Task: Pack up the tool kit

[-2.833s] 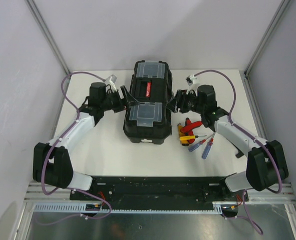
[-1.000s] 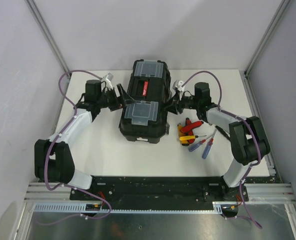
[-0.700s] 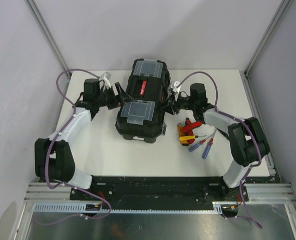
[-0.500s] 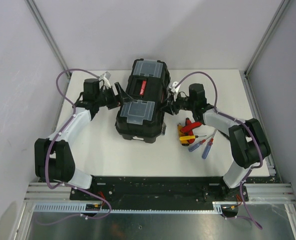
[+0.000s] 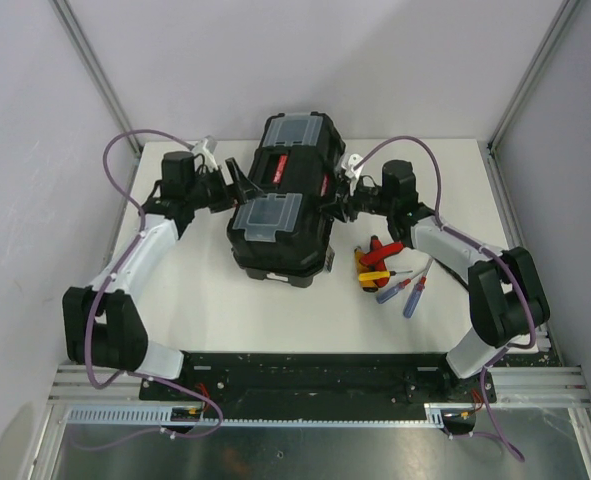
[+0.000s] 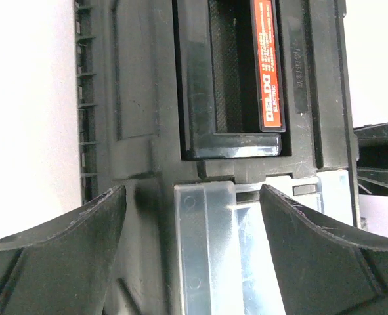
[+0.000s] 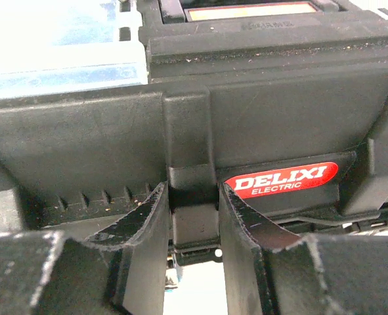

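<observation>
The tool kit (image 5: 283,205) is a black box with two clear lid compartments and a red-marked handle (image 6: 267,65), lying slightly askew mid-table. My left gripper (image 5: 237,190) is at its left side. In the left wrist view this gripper (image 6: 192,193) stands open, its fingers (image 6: 62,249) wide on either side of the clear compartment's edge (image 6: 207,249). My right gripper (image 5: 333,205) is at the box's right side. The right wrist view shows it (image 7: 192,190) shut on a black latch tab (image 7: 194,223) next to the red DELIXI label (image 7: 282,178). Small red-, yellow- and blue-handled screwdrivers (image 5: 390,275) lie on the table right of the box.
The white table (image 5: 195,290) is enclosed by grey walls with metal corner posts (image 5: 95,75). Both arms' cables (image 5: 125,150) arch above the back corners. The arm bases sit on a black rail (image 5: 315,375) at the near edge.
The tool kit has turned a little, its near end shifting left. Both grippers have stayed at its sides, the left one drawing back toward the far left.
</observation>
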